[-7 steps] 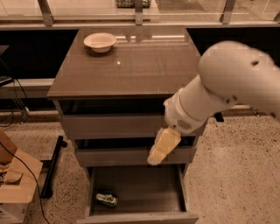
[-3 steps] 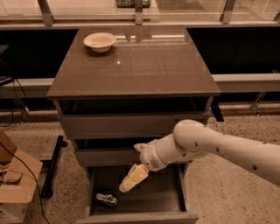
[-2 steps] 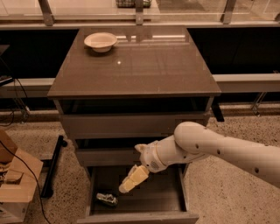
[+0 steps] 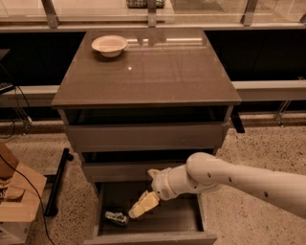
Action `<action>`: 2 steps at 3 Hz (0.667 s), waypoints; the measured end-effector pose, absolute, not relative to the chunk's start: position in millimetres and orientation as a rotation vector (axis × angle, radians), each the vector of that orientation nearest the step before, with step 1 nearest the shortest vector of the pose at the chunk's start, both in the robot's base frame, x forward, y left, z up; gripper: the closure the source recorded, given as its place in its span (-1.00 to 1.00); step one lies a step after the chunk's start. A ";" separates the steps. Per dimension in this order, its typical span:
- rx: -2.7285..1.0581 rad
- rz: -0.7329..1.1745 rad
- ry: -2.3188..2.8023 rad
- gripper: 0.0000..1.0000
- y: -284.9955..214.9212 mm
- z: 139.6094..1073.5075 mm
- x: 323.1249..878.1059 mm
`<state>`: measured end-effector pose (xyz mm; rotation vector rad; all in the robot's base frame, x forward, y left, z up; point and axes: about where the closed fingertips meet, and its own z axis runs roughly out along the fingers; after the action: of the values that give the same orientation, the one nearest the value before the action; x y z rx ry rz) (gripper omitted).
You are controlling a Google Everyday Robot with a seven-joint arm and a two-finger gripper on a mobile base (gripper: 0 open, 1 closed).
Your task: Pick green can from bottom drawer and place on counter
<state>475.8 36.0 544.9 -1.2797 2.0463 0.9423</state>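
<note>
The green can lies on its side on the floor of the open bottom drawer, near its left wall. My gripper hangs inside the drawer just right of and slightly above the can, its cream fingers pointing down-left toward it. The white arm reaches in from the right. The counter is the glossy grey-brown top of the cabinet, above the two upper drawers.
A round cream bowl sits at the counter's back left. The two upper drawers stand slightly open. A pale ledge with metal posts runs behind. A cardboard box and a black bar are on the floor at left.
The arm has swung from in front of the upper drawers down into the bottom drawer, and the gripper has moved left and lower toward the can. The can has not moved.
</note>
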 end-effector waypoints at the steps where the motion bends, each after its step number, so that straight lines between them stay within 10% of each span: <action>1: -1.178 0.992 2.000 -1.00 35.0 510.4 489.3; 2: -1.063 1.071 1.951 -1.00 29.4 467.9 505.0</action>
<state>505.0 29.4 467.9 -1.0633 1.9514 1.0714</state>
